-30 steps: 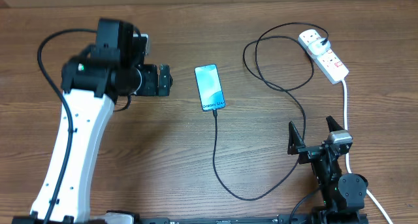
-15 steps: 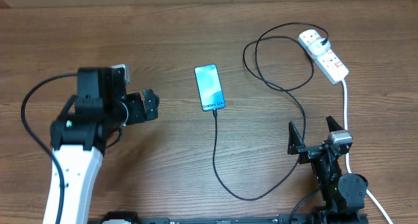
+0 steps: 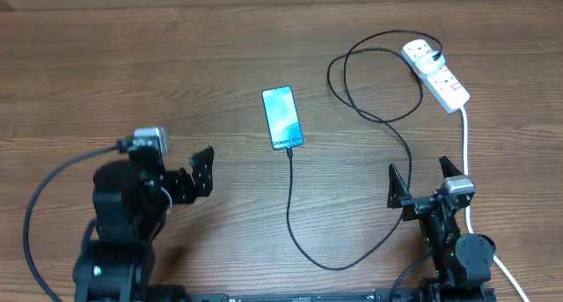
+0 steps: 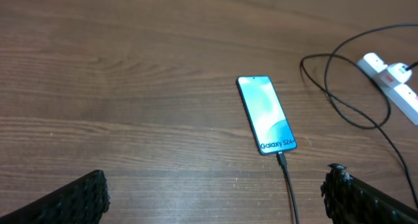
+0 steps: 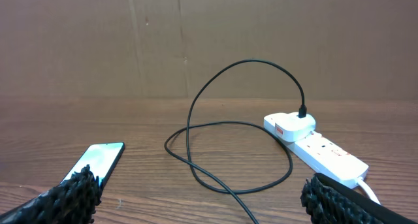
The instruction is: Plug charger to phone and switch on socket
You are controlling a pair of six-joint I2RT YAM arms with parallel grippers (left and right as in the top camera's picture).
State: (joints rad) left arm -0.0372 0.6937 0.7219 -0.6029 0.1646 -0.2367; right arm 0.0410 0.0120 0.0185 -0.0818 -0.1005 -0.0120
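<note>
black charger (image 3: 291, 205) joins phone (image 3: 282, 118), socket (image 3: 437, 73); left pincer (image 4: 213, 183), right pincer (image 3: 420, 172) spread

The wooden table (image 3: 132, 55) bears the phone (image 3: 281, 117), the charger (image 3: 290, 192) and the socket (image 3: 444, 80).

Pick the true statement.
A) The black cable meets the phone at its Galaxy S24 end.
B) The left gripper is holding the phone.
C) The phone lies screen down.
A: the charger runs straight into the labelled end of the phone, clearest in the left wrist view.
</note>
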